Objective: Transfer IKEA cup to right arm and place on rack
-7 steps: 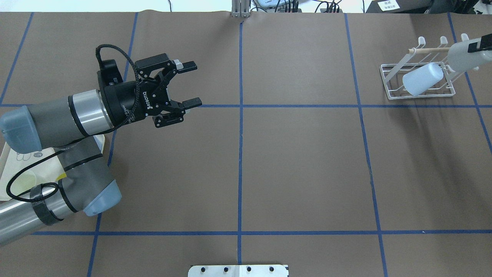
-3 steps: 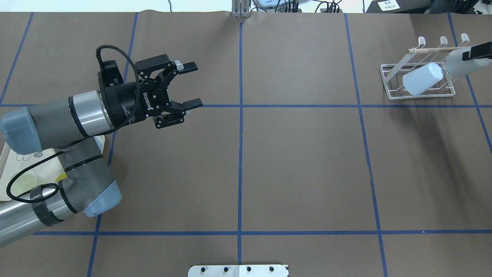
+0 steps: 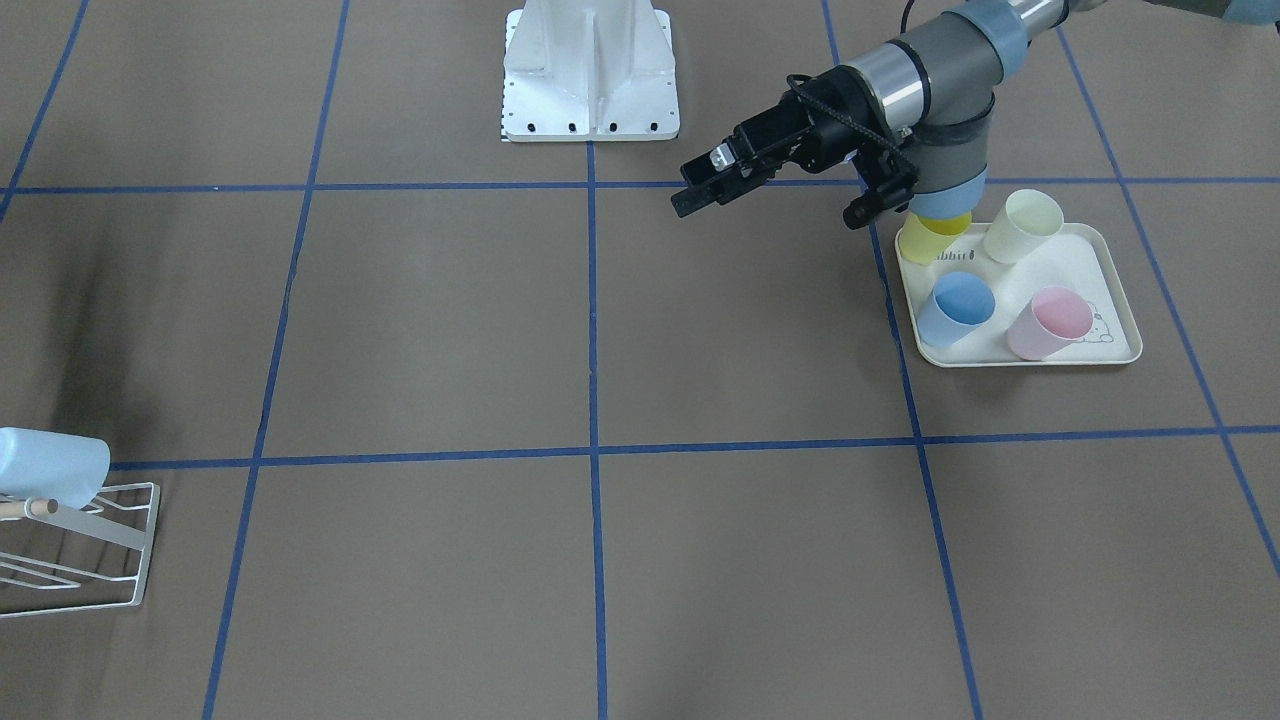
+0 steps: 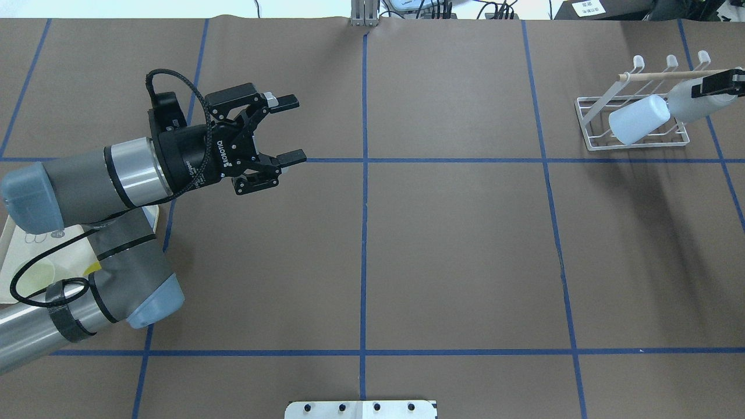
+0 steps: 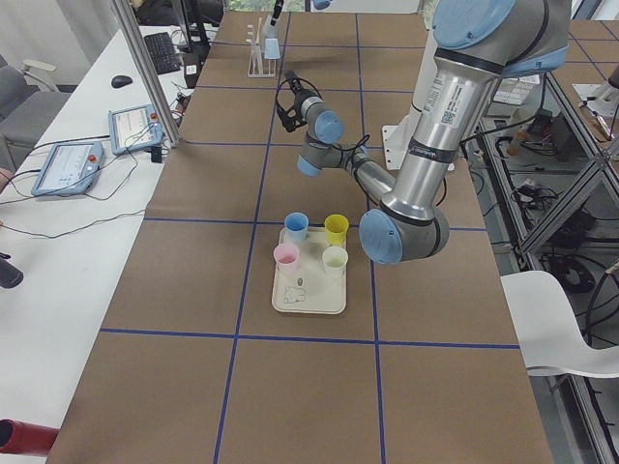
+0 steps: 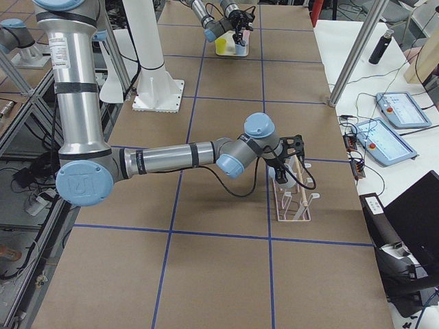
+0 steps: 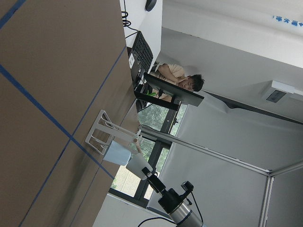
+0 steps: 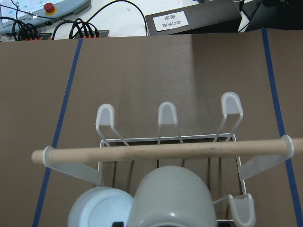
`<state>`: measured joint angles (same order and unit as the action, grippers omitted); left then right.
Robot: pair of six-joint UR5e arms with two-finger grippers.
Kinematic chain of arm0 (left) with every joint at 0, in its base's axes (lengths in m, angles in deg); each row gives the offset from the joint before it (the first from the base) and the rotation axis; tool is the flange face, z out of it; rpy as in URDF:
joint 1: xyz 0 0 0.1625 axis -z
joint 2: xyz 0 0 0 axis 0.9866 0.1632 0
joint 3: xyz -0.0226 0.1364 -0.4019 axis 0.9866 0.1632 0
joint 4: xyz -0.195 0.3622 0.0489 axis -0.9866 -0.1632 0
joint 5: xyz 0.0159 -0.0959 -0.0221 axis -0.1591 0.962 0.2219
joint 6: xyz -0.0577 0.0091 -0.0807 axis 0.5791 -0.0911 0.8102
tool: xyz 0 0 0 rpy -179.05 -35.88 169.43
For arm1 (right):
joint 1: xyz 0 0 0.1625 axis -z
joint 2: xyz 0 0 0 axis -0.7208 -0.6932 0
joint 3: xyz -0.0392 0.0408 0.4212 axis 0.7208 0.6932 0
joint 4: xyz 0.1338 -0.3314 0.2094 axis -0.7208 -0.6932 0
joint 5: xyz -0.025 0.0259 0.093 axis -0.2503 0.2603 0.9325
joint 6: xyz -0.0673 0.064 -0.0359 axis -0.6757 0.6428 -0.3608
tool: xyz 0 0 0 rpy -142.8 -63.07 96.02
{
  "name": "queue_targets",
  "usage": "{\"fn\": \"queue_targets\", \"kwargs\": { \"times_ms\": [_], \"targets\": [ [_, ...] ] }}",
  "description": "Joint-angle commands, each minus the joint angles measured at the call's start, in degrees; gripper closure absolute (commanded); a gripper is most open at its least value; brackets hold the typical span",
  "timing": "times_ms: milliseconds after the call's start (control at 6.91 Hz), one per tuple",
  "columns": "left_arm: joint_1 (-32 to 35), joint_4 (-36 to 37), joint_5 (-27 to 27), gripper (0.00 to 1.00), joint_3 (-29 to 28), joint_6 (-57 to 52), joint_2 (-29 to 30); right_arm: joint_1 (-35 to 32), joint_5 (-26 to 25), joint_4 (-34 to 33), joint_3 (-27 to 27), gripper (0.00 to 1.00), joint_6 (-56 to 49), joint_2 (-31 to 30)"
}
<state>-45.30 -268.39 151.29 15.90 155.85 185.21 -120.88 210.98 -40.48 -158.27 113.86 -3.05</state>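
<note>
Placing: right gripper (image 4: 715, 87) clasps the grey cup (image 4: 687, 100) at the table-edge rack (image 4: 605, 100) — likely next: lower, let go. Left gripper (image 4: 288, 129) spread, empty.

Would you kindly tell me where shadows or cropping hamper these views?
Overhead: soft dark shadows streak the table below the rack. Front-facing: the rack is cropped at the left edge. Right wrist: the grey cup looms close, cut off at the bottom.
</note>
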Motion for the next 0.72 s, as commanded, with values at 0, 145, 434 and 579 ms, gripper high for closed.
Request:
{"fn": "queue_targets", "kwargs": {
  "times_ms": [0,145,434,579],
  "targets": [
    [-0.06,0.0,0.0,0.07,-0.13,-0.01,-0.1,0.05,-0.05,-0.26,1.39,1.0,-0.02,1.01],
    [-0.23,0.0,-0.09,0.07,-0.13,-0.01,-0.02,0.05,-0.05,-0.26,1.39,1.0,-0.11,1.1],
    [-0.67,0.0,-0.09,0.07,-0.66,-0.18,0.07,0.05,-0.14,-0.26,1.92,1.0,-0.02,1.19],
    [-1.02,0.0,-0.17,0.07,-0.66,-0.44,0.07,0.05,-0.05,-0.26,2.01,1.0,-0.11,1.19]
  ]
}}
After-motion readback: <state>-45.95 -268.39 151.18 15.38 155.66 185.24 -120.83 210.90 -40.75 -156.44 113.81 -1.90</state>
